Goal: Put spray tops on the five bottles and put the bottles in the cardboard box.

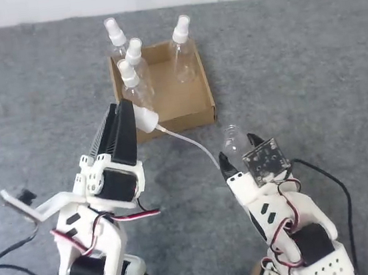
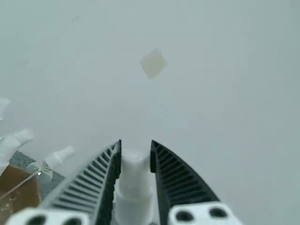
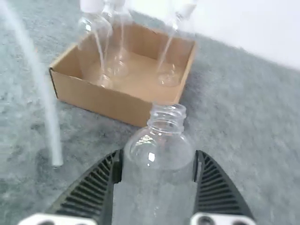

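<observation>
My left gripper (image 1: 126, 112) (image 2: 135, 149) is shut on a white spray top (image 1: 146, 118) (image 2: 134, 174), raised by the front-left corner of the cardboard box (image 1: 196, 102) (image 3: 105, 101). The top's thin dip tube (image 1: 195, 144) (image 3: 44, 93) trails down toward the right arm. My right gripper (image 1: 238, 148) (image 3: 158, 161) is shut on a clear bottle (image 1: 232, 137) (image 3: 159, 159) with a bare threaded neck, held upright in front of the box. Several clear bottles with spray tops (image 1: 182, 44) (image 3: 171, 61) stand in the box.
Grey carpet (image 1: 309, 62) covers the table all around the box. The tube's free end hangs just left of the open bottle's neck. A black cable (image 1: 334, 183) loops beside the right arm's base.
</observation>
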`<state>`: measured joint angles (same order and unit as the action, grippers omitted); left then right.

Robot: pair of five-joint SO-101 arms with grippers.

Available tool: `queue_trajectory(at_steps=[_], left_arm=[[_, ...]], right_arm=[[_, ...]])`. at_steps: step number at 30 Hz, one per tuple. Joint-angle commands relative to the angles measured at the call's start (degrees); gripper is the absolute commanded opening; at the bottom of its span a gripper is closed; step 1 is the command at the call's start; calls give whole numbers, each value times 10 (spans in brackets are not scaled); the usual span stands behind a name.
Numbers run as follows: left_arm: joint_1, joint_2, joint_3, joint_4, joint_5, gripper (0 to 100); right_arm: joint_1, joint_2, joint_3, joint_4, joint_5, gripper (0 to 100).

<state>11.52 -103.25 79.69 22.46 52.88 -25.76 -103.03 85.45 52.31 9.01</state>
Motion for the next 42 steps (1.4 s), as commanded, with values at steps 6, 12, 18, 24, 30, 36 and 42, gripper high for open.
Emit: queue_trajectory(at_steps=[6, 12, 18, 24, 30, 36, 42], left_arm=[[0, -8, 4, -58, 5, 12], [-8, -8, 6, -83, 7, 12], [-51, -8, 7, -117, 8, 12], [-50, -8, 26, -120, 8, 12], [-52, -8, 46, -120, 4, 12], [-53, -8, 46, -120, 4, 12], [-72, -8, 48, -120, 6, 12]], right_arm=[[-16, -9, 33, -72, 47, 112], [-16, -9, 51, -96, 48, 115], [-30, -9, 68, -131, 49, 113], [-80, -9, 98, -175, 105, 112], [-89, -9, 103, -184, 118, 112], [-89, -9, 102, -184, 120, 112], [-90, -9, 101, -184, 120, 112]])
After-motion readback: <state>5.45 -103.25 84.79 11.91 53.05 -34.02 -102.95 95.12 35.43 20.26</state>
